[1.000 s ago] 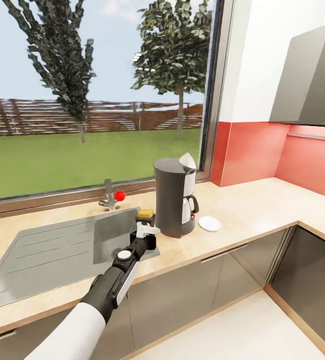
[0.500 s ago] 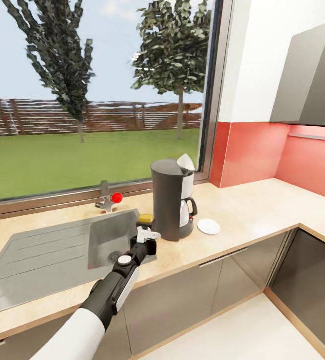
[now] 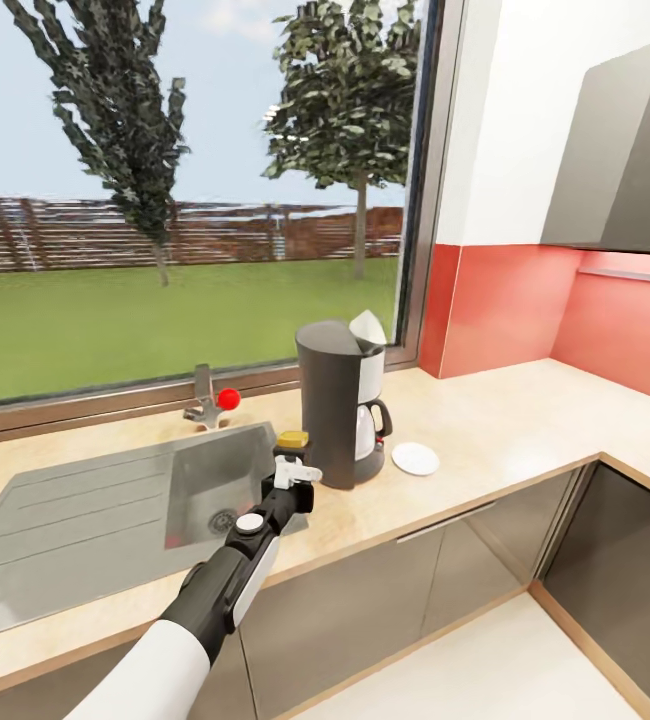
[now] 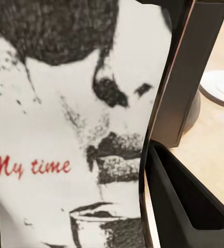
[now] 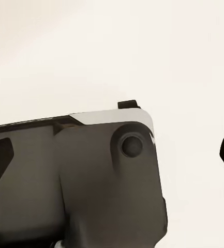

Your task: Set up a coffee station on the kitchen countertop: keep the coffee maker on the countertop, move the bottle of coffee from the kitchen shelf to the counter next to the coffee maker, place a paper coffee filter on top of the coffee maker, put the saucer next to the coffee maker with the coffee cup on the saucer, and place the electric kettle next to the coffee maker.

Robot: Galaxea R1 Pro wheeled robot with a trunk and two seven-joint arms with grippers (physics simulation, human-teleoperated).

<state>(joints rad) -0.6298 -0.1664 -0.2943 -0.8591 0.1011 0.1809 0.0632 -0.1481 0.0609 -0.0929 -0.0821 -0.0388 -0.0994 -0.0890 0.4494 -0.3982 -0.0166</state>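
Beside tall coffee maker [image 3: 337,405]: yellow-lidded bottle of coffee [image 3: 292,441], round saucer [image 3: 416,459]

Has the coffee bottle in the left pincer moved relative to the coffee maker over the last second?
Yes, slightly. The bottle of coffee now slightly overlaps the coffee maker's left edge in view; the counter and coffee maker shifted in view while the bottle hardly did, so the camera moved.
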